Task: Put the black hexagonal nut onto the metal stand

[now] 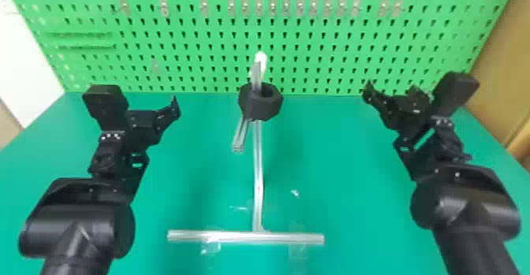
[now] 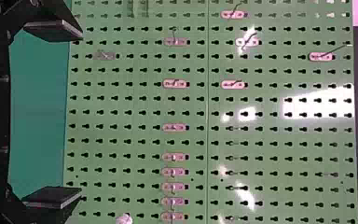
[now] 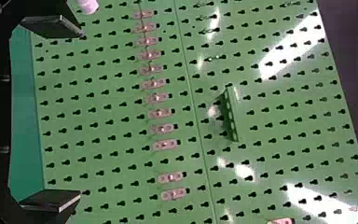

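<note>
In the head view, the black hexagonal nut point(image 1: 258, 106) is around the upper part of the metal stand point(image 1: 258, 168). A piece of the metal rises in front of the nut's opening, and the stand's white tip stands above it. Off to the left of the nut is my left gripper point(image 1: 156, 114), holding nothing; my right gripper point(image 1: 394, 97) is well to its right, also without an object. Two spread fingers belong to the left gripper point(image 2: 81, 114) in the left wrist view, and the right gripper point(image 3: 82, 113) is likewise open in the right wrist view.
A green pegboard point(image 1: 189, 53) with rows of small hooks rises behind the green table point(image 1: 197, 168). The stand's base bar point(image 1: 284, 238) lies crosswise near the front, and clear tape point(image 1: 211, 246) is beside it. A short metal bar point(image 1: 241, 136) slants below the nut.
</note>
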Robot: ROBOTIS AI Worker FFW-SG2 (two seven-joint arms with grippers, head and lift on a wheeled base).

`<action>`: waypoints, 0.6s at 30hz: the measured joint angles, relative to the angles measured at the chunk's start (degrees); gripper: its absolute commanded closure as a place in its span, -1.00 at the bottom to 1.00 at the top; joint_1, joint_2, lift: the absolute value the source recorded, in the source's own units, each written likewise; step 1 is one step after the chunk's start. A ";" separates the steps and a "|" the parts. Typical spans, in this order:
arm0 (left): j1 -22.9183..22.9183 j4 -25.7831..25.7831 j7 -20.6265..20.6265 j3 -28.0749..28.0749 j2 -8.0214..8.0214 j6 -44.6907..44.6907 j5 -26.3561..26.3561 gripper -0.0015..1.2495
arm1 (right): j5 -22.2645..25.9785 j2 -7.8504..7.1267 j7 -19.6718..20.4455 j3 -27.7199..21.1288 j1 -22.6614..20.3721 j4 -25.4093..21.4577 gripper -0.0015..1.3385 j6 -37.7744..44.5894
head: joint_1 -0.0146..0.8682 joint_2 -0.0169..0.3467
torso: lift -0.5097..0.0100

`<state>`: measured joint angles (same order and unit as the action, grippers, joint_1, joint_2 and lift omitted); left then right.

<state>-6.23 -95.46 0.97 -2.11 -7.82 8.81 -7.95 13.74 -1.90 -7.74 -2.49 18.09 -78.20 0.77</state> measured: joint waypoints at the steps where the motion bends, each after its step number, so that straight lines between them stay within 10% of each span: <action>1: 0.05 0.09 0.00 0.10 0.00 -0.11 -0.05 -0.81 | 0.11 0.00 0.01 0.07 -0.32 0.15 -0.86 -0.33 | 0.60 -0.46 | 0.96; 18: -0.17 1.74 -0.08 1.51 0.13 -2.04 -0.56 -0.81 | -0.58 0.12 4.35 1.92 -4.35 2.00 -0.86 -6.66 | 0.60 -0.46 | 0.96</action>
<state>-6.40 -93.72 0.89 -0.60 -7.69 6.76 -8.51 13.17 -1.77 -3.39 -0.57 13.74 -76.20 -5.88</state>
